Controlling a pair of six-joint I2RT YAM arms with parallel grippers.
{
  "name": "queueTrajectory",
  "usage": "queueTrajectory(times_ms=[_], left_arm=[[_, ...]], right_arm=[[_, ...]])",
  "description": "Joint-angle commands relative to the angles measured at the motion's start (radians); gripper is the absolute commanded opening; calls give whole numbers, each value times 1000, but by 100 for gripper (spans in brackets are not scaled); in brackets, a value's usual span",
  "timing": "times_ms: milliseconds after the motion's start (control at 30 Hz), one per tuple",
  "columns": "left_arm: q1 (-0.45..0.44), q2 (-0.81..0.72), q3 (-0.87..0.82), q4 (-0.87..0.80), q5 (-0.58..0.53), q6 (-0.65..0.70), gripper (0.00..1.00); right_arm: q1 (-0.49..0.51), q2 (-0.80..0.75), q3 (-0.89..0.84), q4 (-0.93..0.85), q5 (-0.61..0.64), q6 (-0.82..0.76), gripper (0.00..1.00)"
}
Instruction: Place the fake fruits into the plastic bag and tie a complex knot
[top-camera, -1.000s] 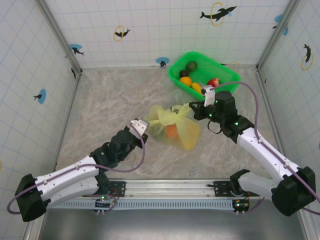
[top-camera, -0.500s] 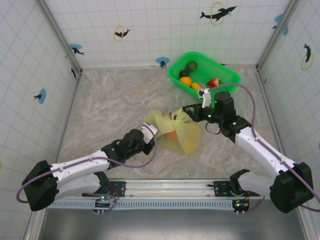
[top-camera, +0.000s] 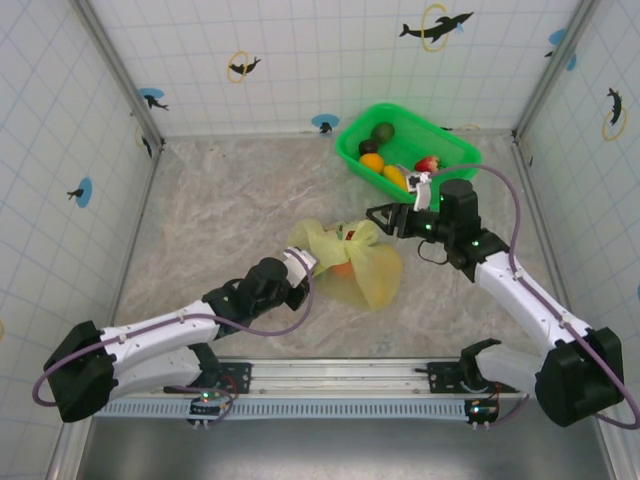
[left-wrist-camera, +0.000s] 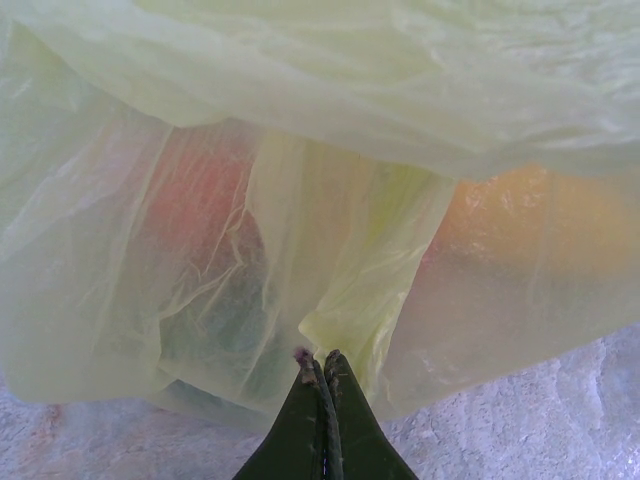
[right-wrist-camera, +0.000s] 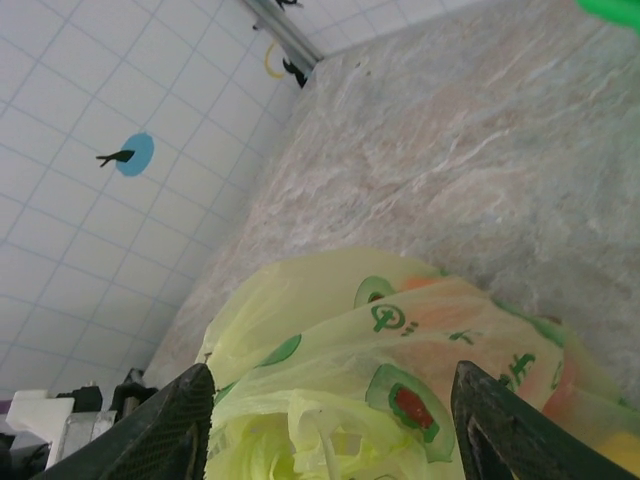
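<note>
Right claw spread wide and empty at one o'clock of the plastic bag; left claw pressed together, touching it at nine.

White square-tiled walls close three sides, joined by grey metal corner posts; dolphin stickers, ringed in yellow or set on blue discs, dot the tiles; the floor is a beige-grey marbled tabletop; a metal rail spans the near edge; lighting even, shadows soft.

The bag is pale yellow-green with green prints; basket bright green; tabletop marbled beige; walls white-tiled.
</note>
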Motion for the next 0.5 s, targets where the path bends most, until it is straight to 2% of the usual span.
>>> queueTrajectory(times_ms=[0, 67, 200, 300, 467], left_arm=[[3, 0, 42, 1, 12, -3, 0], [3, -2, 42, 0, 11, -2, 0], [3, -5, 40, -5, 8, -1, 0], [3, -9, 38, -6, 9, 0, 0], [3, -7, 35, 0, 10, -1, 0]], right_arm=[[8, 32, -15, 33, -73, 45, 67], [25, 47, -21, 29, -69, 40, 67], [51, 58, -32, 40, -64, 34, 59], [57, 61, -39, 54, -58, 33, 48], [57, 77, -27, 54, -35, 15, 22]])
